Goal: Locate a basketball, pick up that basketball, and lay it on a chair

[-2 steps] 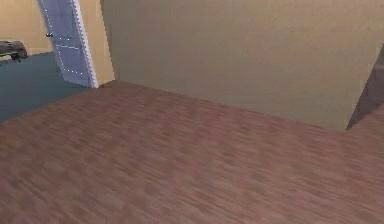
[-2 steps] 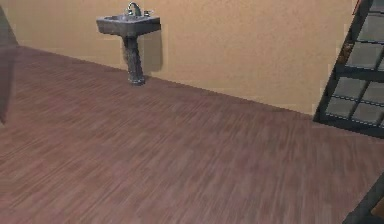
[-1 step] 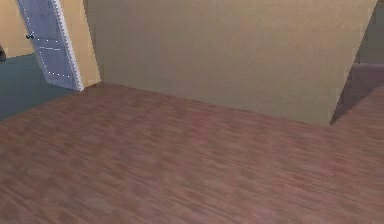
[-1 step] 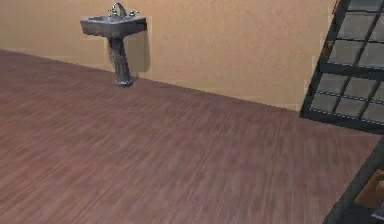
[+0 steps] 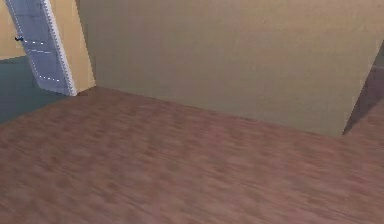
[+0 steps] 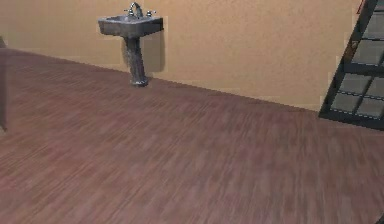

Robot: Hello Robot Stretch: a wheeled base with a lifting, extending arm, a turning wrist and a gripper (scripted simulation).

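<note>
Nearest, in the forward view, lies a floor (image 5: 150, 170) of reddish-brown boards with a streaked wood grain, flat and bare, with wide room to move across it. It runs back to a plain, matte olive-tan wall (image 5: 220, 60); the meeting line slants down toward the forward view's right, where the wall ends at an upright corner with a shadowed gap past it. At the far left stands a blue-grey panelled door (image 5: 45, 45) in a pale frame, with a small dark handle.

In the arm side view the same grained boards stretch out to a smooth yellow-tan wall (image 6: 250, 50). Against it stands a grey pedestal sink (image 6: 133, 35), with a squarish basin on a rounded column. At the right edge is a dark, straight-barred frame (image 6: 360, 70).

The hand's state cannot be told, nor where the basketball is.
</note>
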